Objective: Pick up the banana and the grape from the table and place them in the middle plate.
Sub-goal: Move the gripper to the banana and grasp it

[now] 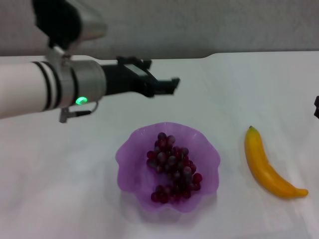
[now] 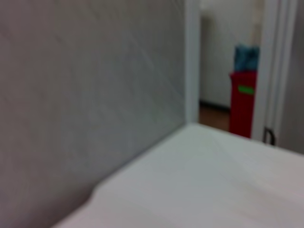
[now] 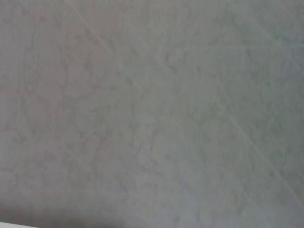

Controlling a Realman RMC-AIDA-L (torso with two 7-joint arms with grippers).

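Translucent purple-lilac plastic plate [image 1: 130, 164] with wavy scalloped rim sits nearest the head cam, centre front of the plain white flat table [image 1: 60, 189]. Long bunch of small round dark red-purple grapes [image 1: 172, 168], some with greyish bloom, lies inside the plate. Smooth curved yellow-orange banana [image 1: 269, 167] with dark tip lies on the table to the plate's right, apart from it.

Left gripper [image 1: 172, 85], black, on a white and silver arm, hangs above the table beyond the plate's far rim, pointing right; nothing in it, can't tell how far the fingers are spread. Grapes sit below and nearer the cam than the claw; banana well apart from it.

Right gripper: only a dark sliver at the right frame edge [image 1: 316, 107], state can't tell.

Left wrist view: table's far edge, grey wall [image 2: 85, 95], a doorway with a red bin [image 2: 243, 107]. Right wrist view: grey wall only.
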